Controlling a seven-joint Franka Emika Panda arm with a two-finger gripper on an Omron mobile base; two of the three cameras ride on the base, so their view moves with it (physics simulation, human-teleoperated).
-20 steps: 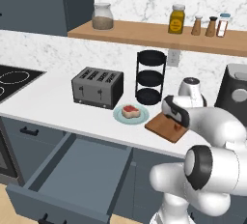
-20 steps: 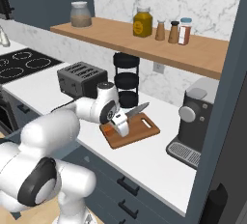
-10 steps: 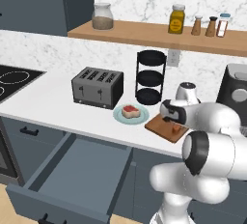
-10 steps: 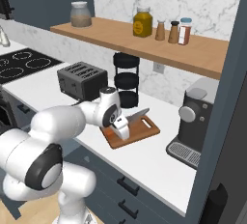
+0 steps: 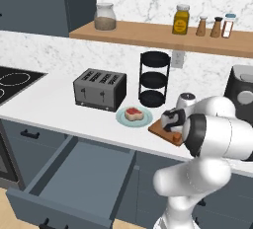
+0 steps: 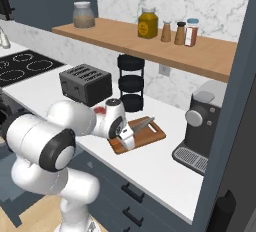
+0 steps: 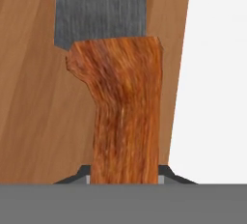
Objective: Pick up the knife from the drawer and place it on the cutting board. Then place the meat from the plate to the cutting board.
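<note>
Two fingertips pinch the knife (image 7: 123, 107) by its handle, one at each side of the butt end. This grip leaves the blade free to point away from the hand and lie along the cutting board (image 6: 150, 135). In the right base view the gripper (image 6: 128, 141) sits low over the board's near end, which suggests the knife is being set down. The handle is orange-brown wood with dark grain; the blade is flat and grey. The meat (image 5: 133, 113) rests on the plate (image 5: 121, 119), just beside the board. The drawer (image 5: 74, 173) stands open below.
</note>
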